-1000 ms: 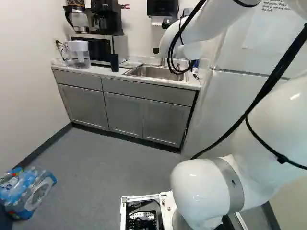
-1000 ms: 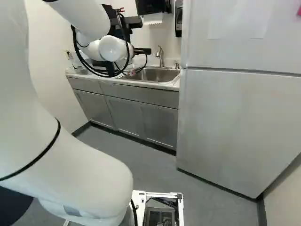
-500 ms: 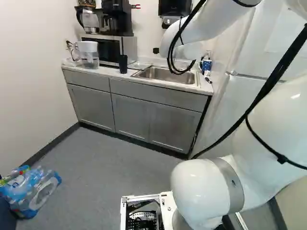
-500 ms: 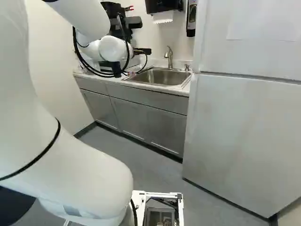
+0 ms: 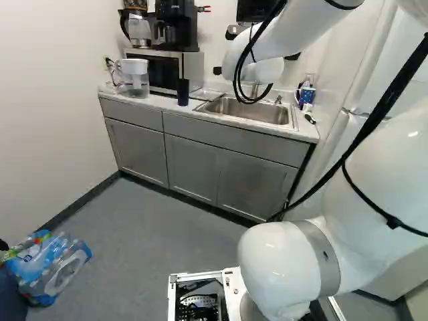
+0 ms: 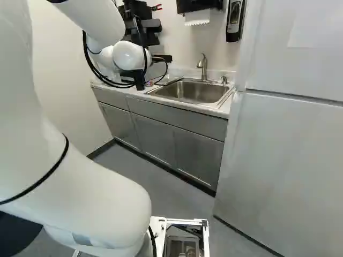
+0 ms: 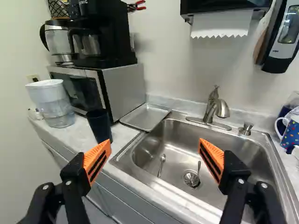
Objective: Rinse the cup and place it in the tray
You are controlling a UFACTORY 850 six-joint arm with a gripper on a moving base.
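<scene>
A black part of my gripper (image 5: 217,70) shows beside the white wrist in the left base view. In the wrist view the gripper (image 7: 153,158) stands wide open, nothing between its orange pads. A dark cup (image 7: 99,126) is upright on the counter, beyond one finger; the left base view shows the same cup (image 5: 182,92). Beside it, a shallow metal tray (image 7: 145,116) lies flat and bare next to the sink (image 7: 163,184). The faucet (image 7: 216,107) rises behind the basin.
A white-lidded pitcher (image 7: 53,102), a microwave (image 7: 124,91) and coffee makers (image 7: 100,35) stand past the cup. At the sink's other end is a dotted mug (image 7: 292,133). Spoons (image 7: 161,164) lie in the basin. The fridge (image 6: 289,171) flanks the counter; bottled water (image 5: 50,264) sits on the floor.
The base has moved: counter, sink and fridge have shifted rightward and a little down in both base views, the counter appearing larger. Against its lowest joint the arm has kept its pose.
</scene>
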